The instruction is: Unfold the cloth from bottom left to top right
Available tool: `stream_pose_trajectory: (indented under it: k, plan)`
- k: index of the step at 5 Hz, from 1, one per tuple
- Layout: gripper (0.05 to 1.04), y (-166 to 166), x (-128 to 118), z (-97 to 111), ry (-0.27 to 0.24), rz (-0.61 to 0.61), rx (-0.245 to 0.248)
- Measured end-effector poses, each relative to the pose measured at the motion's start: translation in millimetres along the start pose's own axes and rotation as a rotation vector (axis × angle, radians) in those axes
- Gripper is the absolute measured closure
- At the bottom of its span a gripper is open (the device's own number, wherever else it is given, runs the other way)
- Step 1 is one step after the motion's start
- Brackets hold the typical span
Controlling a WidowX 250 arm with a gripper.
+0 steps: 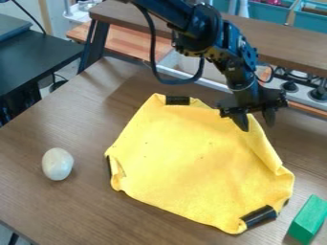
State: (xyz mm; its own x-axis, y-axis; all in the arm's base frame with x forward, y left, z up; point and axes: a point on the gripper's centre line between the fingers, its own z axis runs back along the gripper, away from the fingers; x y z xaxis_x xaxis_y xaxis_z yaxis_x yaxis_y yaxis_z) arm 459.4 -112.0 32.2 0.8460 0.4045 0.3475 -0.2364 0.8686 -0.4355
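Note:
The black gripper [256,121] hangs at the upper right edge of the yellow cloth [198,158]. It is open, one finger over the cloth and the other just outside its edge, with a raised bit of that edge between them. The cloth lies mostly spread on the table, its corners turned in. Black strips show at its top, left side and bottom right. A narrow fold runs down its right side.
A white egg-shaped object [57,164] sits on the wooden table [57,210] left of the cloth. A green block [308,219] lies at the lower right. Behind the table stand a raised shelf [275,40] and stove burners [317,94].

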Motion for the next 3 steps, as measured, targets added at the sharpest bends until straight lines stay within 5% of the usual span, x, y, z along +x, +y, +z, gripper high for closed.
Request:
stream_pose_trajectory:
  k: [1, 3]
  plan:
    - [0.098, -1.9, -1.4, -2.8, -0.005, -0.016, -0.007]
    - [0.083, -5.9, -9.3, -3.4, 0.032, -0.23, -0.043]
